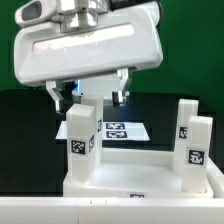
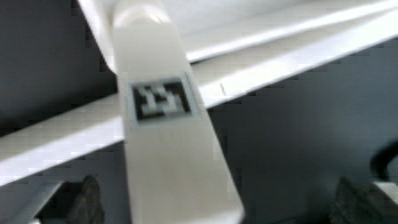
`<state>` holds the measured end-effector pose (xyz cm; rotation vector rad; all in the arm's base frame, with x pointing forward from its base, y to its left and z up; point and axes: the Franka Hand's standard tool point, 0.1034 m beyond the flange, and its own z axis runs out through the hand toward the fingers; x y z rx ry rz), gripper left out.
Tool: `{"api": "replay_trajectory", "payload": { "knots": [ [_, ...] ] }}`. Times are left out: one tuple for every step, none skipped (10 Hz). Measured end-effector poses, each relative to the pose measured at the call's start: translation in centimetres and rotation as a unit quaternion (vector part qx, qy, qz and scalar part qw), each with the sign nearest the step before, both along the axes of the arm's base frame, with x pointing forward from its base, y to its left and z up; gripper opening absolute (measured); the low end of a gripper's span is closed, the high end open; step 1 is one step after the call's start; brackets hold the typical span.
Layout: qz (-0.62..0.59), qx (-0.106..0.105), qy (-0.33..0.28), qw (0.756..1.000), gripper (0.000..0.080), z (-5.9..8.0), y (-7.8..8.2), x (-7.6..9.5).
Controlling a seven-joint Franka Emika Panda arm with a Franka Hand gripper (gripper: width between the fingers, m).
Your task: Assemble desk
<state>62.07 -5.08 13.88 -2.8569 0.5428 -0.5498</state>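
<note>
Green backdrop and dark table are seen. On the desk top (image 1: 130, 175) four tagged legs (image 1: 82, 140) stand upright. Above the left legs the gripper (image 1: 92, 95) is spread wide, grasping nothing.

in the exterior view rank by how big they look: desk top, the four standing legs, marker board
1. desk top, partly cut off by the frame
2. The four legs, left and right: alike, no ranking
3. marker board, partly hidden and farther back, so unsure
</note>
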Motion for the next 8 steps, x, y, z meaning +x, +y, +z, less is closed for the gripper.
{"api": "replay_trajectory", "payload": {
  "knots": [
    [-0.008, 0.023, 0.022, 0.999, 0.0649, 0.0, 0.2, 0.3],
    [-0.006, 0.048, 0.065, 0.997, 0.0649, -0.6, 0.7, 0.0],
    [-0.007, 0.055, 0.088, 0.995, 0.0649, -0.8, 0.6, 0.1],
    [0.006, 0.073, 0.126, 0.989, 0.0649, -0.9, 0.2, -0.2],
    [0.005, 0.075, 0.131, 0.989, 0.0649, -1.0, -0.3, -0.3],
    [0.006, 0.075, 0.131, 0.989, 0.0649, -1.0, -0.2, -0.3],
    [0.006, 0.075, 0.131, 0.989, 0.0649, -1.0, -0.2, -0.3],
    [0.006, 0.075, 0.131, 0.989, 0.0649, -1.0, -0.2, -0.3]
  ]
}}
